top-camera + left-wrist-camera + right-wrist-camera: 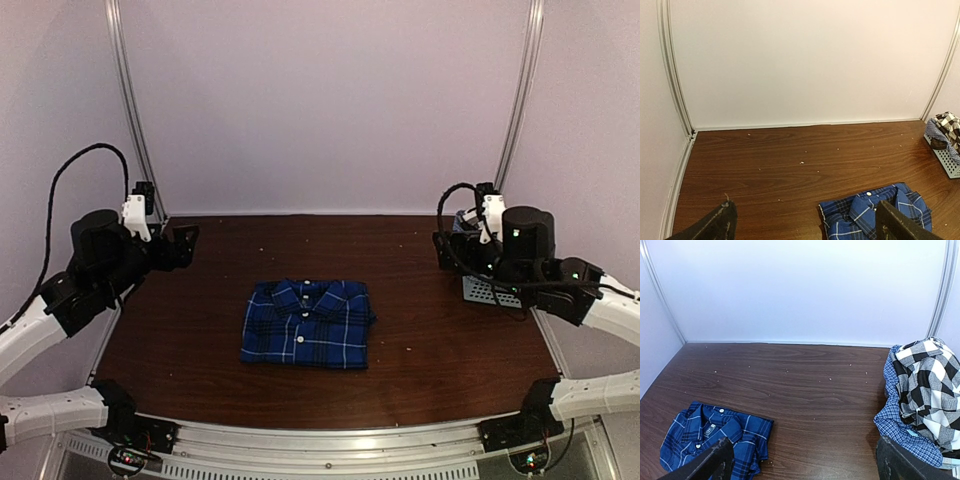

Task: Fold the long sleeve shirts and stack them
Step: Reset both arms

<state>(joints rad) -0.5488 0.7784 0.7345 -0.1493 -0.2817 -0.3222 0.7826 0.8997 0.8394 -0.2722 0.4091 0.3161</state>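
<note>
folded royal-blue plaid cloth shirt [308, 324] lies flat on the dark wooden desk [440, 350]. black-and-white checked cloth shirt [925, 390] is heaped in the pale plastic mesh basket [947, 165], well right of the plaid shirt. left fingers [715, 227] and right fingers [710, 462]: spread wide, empty.

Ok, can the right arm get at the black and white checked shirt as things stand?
Probably yes. The checked shirt lies heaped on top in the basket, close by on the right of the right pincer, which is open and empty. Nothing stands between them.
</note>
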